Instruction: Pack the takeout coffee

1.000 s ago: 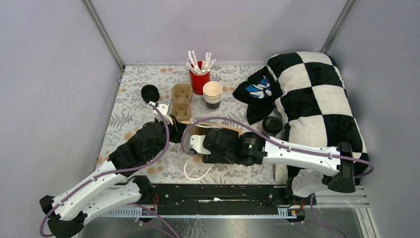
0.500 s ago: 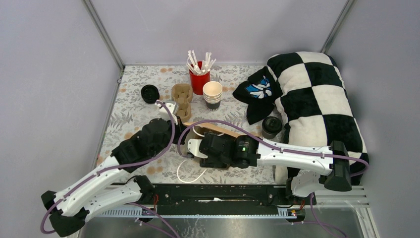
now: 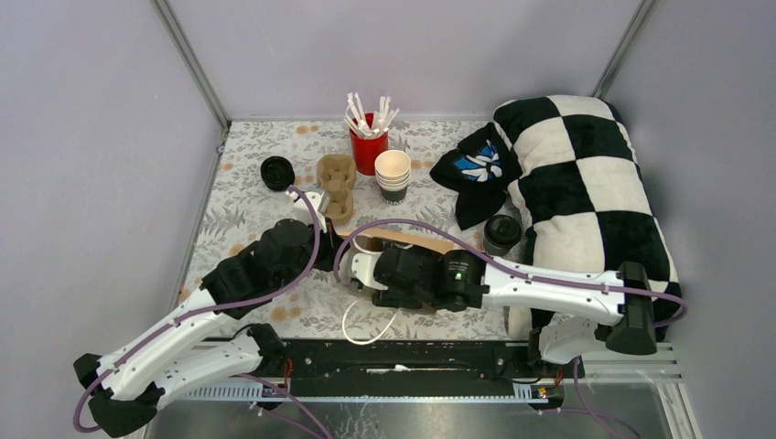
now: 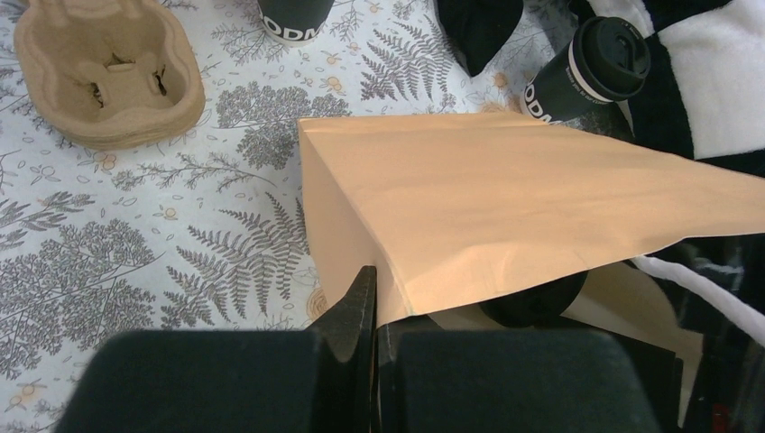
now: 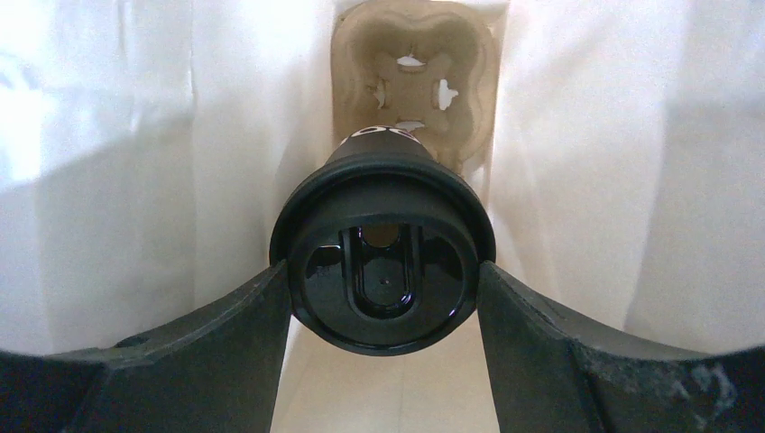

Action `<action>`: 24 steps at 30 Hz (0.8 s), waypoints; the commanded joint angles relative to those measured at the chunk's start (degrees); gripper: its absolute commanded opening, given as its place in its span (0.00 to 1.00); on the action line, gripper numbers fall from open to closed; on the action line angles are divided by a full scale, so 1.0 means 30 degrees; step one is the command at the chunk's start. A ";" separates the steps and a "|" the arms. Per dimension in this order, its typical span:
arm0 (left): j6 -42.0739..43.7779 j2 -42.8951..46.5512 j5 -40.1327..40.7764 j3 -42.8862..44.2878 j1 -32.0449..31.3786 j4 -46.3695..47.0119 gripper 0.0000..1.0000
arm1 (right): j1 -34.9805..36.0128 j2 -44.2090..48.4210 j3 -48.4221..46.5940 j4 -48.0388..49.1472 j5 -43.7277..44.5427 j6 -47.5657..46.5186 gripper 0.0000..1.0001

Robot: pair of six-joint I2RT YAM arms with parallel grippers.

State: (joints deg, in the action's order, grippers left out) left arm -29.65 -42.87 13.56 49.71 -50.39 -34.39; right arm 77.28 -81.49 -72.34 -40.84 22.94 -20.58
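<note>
Fern-print cloth (image 3: 238, 219) covers table. Back centre there's red cup (image 3: 368, 151), white sticks (image 3: 366, 108) standing in it. Just right of it, stack of lidless cream cups (image 3: 393, 174), dark base. Left of red cup, moulded cardboard carrier (image 3: 336, 183), wells up. Right side: big checkered pillow (image 3: 586, 183) with black cloth (image 3: 476, 165), blue-white print, against its left edge. Mid-table, tan paper bag (image 4: 505, 207) standing upright, white cord handle (image 3: 366, 325) looping toward near edge. Inside bag, at bottom, second carrier (image 5: 415, 63).

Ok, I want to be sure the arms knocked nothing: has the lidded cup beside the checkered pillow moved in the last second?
No. In the top view the lidded cup stands at the same spot beside the left edge of the checkered pillow.
</note>
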 commanded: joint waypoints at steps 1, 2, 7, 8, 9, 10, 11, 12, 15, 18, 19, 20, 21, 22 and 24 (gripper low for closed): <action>-0.0510 -0.0201 0.0320 0.0979 -0.0078 -0.0137 0.00 | 0.0111 0.1856 0.0328 0.0070 -0.0516 -0.0287 0.31; -0.0568 -0.0236 0.0299 0.0952 -0.0078 -0.0123 0.00 | 0.0107 0.2160 0.0675 0.0220 -0.0603 -0.0450 0.32; -0.0368 -0.0501 0.0573 0.1329 -0.0074 -0.0062 0.00 | 0.0111 0.3562 0.2476 0.0685 -0.2039 -0.3292 0.31; -0.0345 -0.0555 0.0661 0.1465 -0.0063 -0.0029 0.00 | 0.0089 0.3556 0.2545 0.0550 -0.1851 -0.3664 0.31; -0.0368 -0.0617 0.0759 0.1500 -0.0076 0.0066 0.00 | 0.0042 0.3442 0.2490 0.0346 -0.1769 -0.4146 0.31; -0.0338 -0.0624 0.0717 0.1504 -0.0078 0.0247 0.00 | 0.0025 0.3245 0.2341 0.0155 -0.1744 -0.4408 0.31; -0.0363 -0.0600 0.0624 0.1450 -0.0071 0.0398 0.00 | 0.0023 0.2967 0.2142 0.0033 -0.1584 -0.4510 0.31; -0.0388 -0.0578 0.0535 0.1359 -0.0077 0.0588 0.00 | 0.0023 0.2687 0.1949 -0.0041 -0.1472 -0.4618 0.31; -0.0407 -0.0460 -0.0018 0.1106 -0.0078 0.1061 0.00 | 0.0023 0.1975 0.1735 0.0341 -0.1044 -0.4998 0.31; -0.0332 -0.0437 -0.0275 0.1094 -0.0074 0.1105 0.00 | -0.0006 0.1051 0.1575 0.0858 0.0054 -0.5236 0.31; -0.0315 -0.0378 -0.0339 0.1069 -0.0063 0.1094 0.00 | -0.0083 0.0748 0.1358 0.0945 0.0164 -0.5240 0.31; -0.0309 -0.0338 -0.0387 0.1026 -0.0076 0.1071 0.00 | -0.0155 0.0539 0.1196 0.1142 0.0189 -0.5225 0.31; -0.0312 -0.0267 -0.0433 0.0951 -0.0078 0.1079 0.00 | -0.0263 0.0311 0.1011 0.1328 0.0306 -0.5183 0.31; -0.0353 -0.0141 -0.0509 0.0846 -0.0078 0.1080 0.00 | -0.0368 0.0048 0.0716 0.1311 0.0353 -0.5072 0.31; -0.0439 0.0155 -0.0619 0.0494 -0.0072 0.1143 0.00 | -0.0657 -0.0351 0.0152 0.1128 0.0377 -0.4759 0.31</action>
State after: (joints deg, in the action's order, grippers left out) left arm -30.44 -44.60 13.67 51.33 -50.57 -34.70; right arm 76.82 -80.75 -67.22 -39.18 21.32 -34.63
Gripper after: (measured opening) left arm 0.006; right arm 0.756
